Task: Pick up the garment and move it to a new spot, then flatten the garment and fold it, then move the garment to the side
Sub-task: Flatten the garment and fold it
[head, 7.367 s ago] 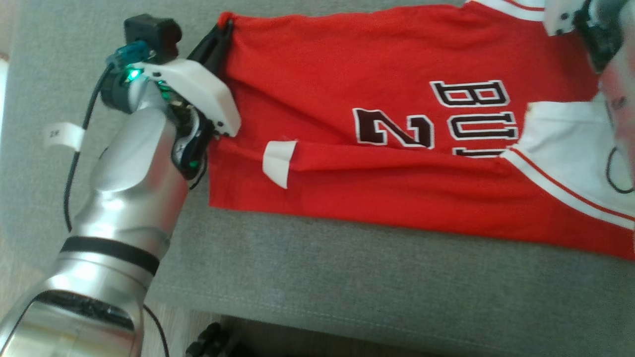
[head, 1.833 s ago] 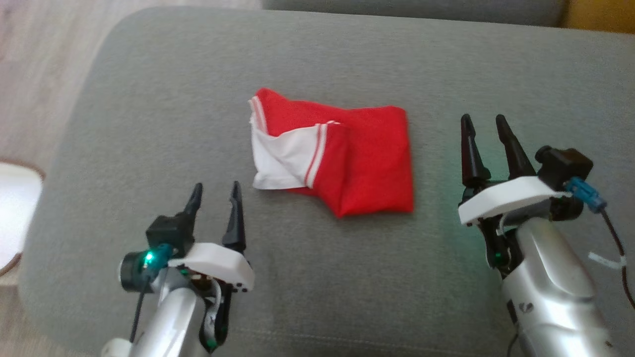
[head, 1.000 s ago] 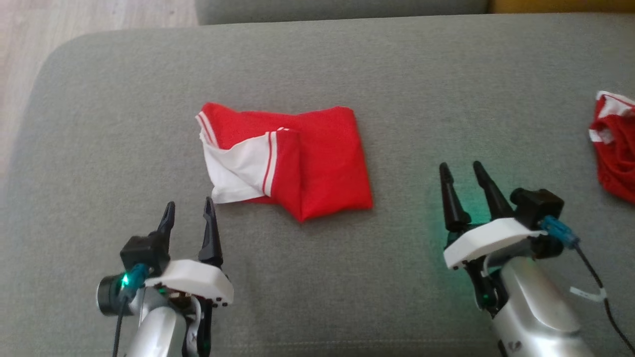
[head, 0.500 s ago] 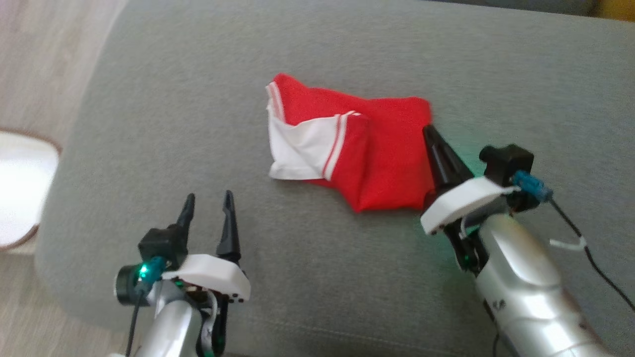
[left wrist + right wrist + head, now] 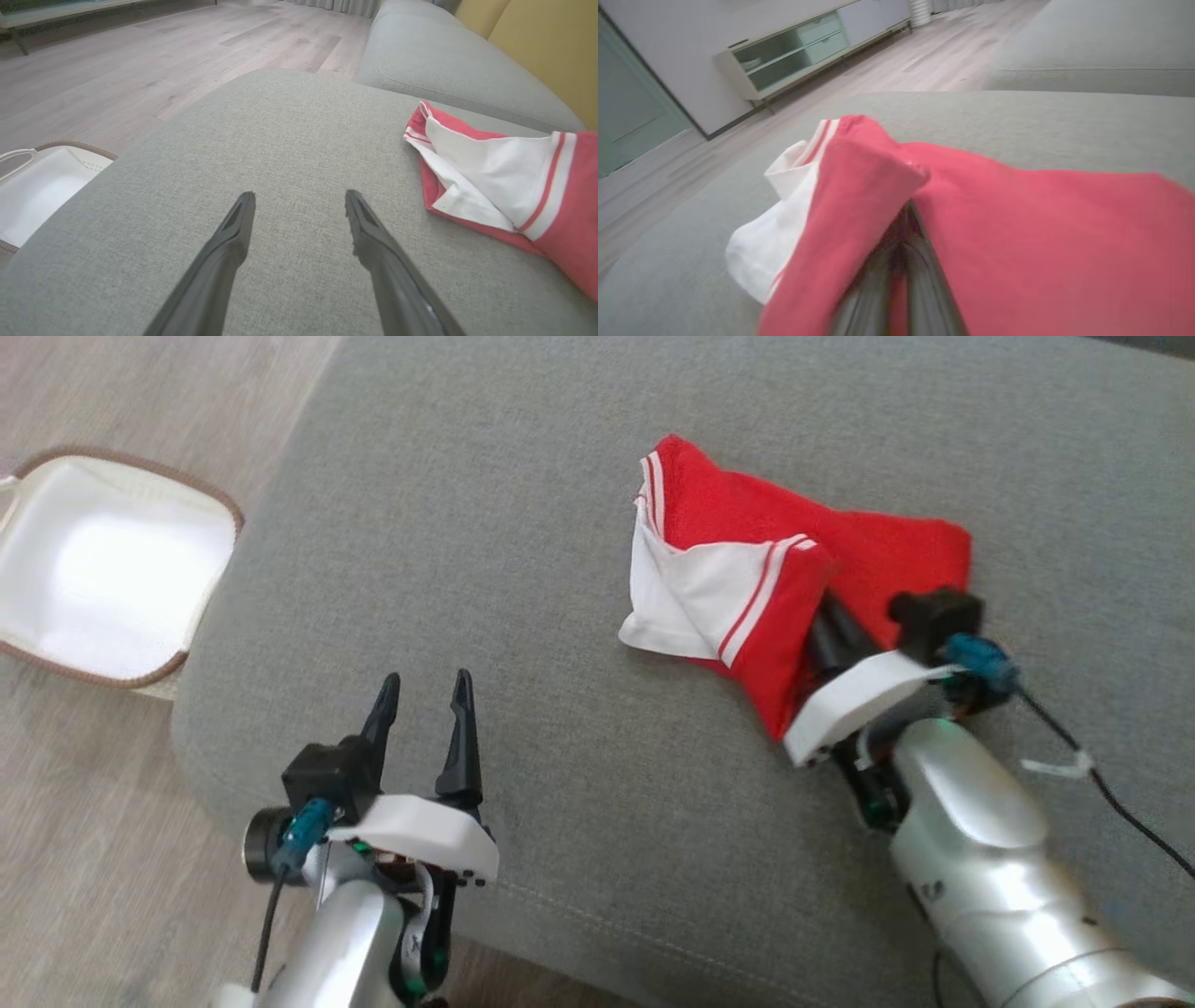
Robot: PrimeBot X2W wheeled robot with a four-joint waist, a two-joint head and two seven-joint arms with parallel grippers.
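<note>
A: In the head view, where's the garment (image 5: 728,513)?
B: Folded, on the grey sofa cushion (image 5: 523,523). The right gripper (image 5: 829,627) is pushed into its near fold, probably to carry it aside.
A: Left wrist view?
B: The left gripper (image 5: 300,195) hangs over bare cushion, fingers spread, grasping nothing; the garment lies off to its right.
A: Right wrist view?
B: Fingers pressed together, red cloth draped over them and pinched between.

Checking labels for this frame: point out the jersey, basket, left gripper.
jersey (image 5: 878,555): head view, plain red panel.
basket (image 5: 121,555): head view, bare white inside.
left gripper (image 5: 426,677): head view, midway between fingertips.
</note>
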